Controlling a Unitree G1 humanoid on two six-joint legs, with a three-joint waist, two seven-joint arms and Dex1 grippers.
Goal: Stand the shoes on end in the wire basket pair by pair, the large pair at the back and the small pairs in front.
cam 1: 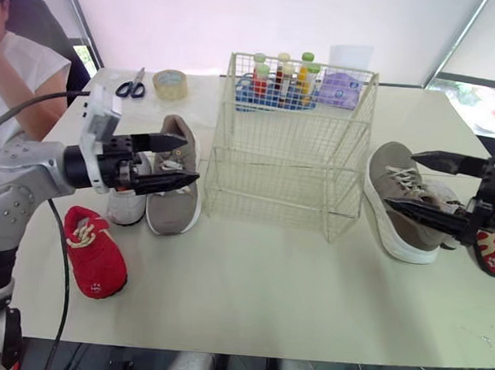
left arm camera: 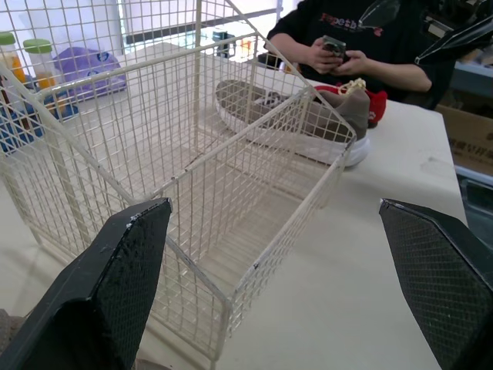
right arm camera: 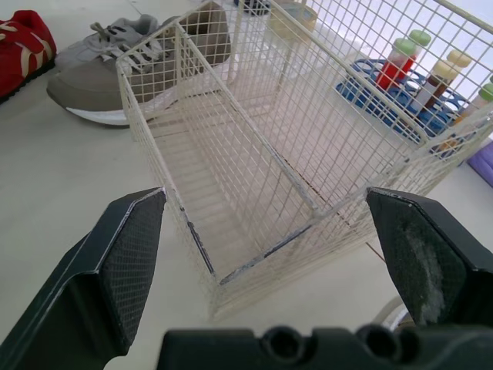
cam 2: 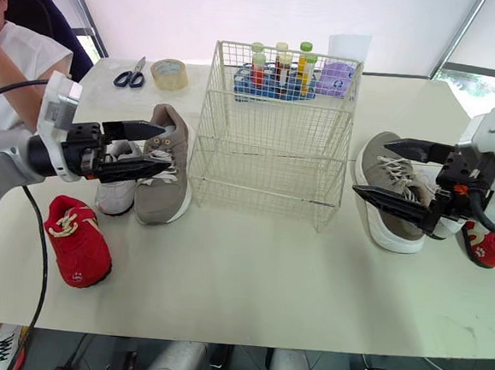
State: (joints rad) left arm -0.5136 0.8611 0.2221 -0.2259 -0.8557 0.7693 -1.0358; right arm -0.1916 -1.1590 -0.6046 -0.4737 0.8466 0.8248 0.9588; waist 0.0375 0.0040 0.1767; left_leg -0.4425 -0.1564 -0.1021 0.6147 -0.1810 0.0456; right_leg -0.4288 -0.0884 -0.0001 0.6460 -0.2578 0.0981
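Pickup of the large grey sneakers (cam 1: 175,209) comes first (wire basket (cam 1: 289,145) bare) — left hand (cam 1: 191,160) and right hand (cam 1: 402,180) gape wide, empty; each must reach one.

1. Scissors (cam 1: 132,84) with blue handles lie on the counter (cam 1: 266,281), upper left of the frame.
2. A tape roll (cam 1: 170,84) lies flat just right of the scissors.
3. A blue rack (cam 2: 277,83) of capped bottles stands at top centre.
4. A purple packet (cam 2: 337,79) sits just right of the rack, with a white card (cam 1: 350,56) behind it.
5. A person (cam 1: 16,72) in a white sleeve is at the far upper left.
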